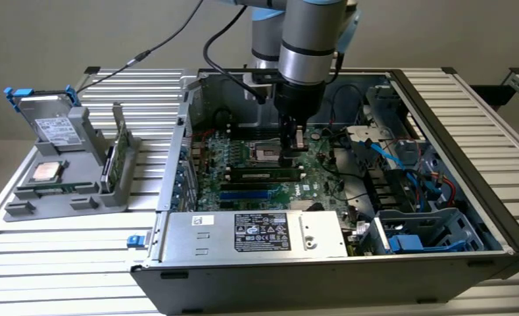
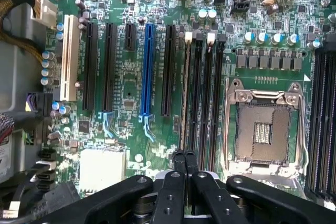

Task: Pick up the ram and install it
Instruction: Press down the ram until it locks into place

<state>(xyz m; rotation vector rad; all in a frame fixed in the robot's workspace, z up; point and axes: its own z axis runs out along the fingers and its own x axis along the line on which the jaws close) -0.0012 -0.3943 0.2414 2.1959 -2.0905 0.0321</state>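
The ram (image 1: pixel 261 175) lies seated lengthwise in a motherboard slot inside the open computer case (image 1: pixel 469 138). In the wrist view the ram (image 2: pixel 185 93) shows edge-on as a thin strip in the slot beside the empty black ones. My gripper (image 1: pixel 292 157) hangs straight down over the end of the ram nearest the processor socket. The gripper (image 2: pixel 184 156) is shut, its two black fingertips (image 2: pixel 178 157) pressed together at that end of the stick, and I see nothing between them. Whether the tips touch the ram's top edge I cannot tell.
The open processor socket (image 2: pixel 261 129) lies close beside the slots, and a blue slot (image 2: pixel 148 69) runs parallel to them. The power supply (image 1: pixel 259 234) fills the case front; blue cables (image 1: pixel 408 158) crowd the exterior view's right. A grey holder (image 1: pixel 31 197) outside carries a processor chip (image 1: pixel 47 171) and a bracketed card (image 1: pixel 116 155).
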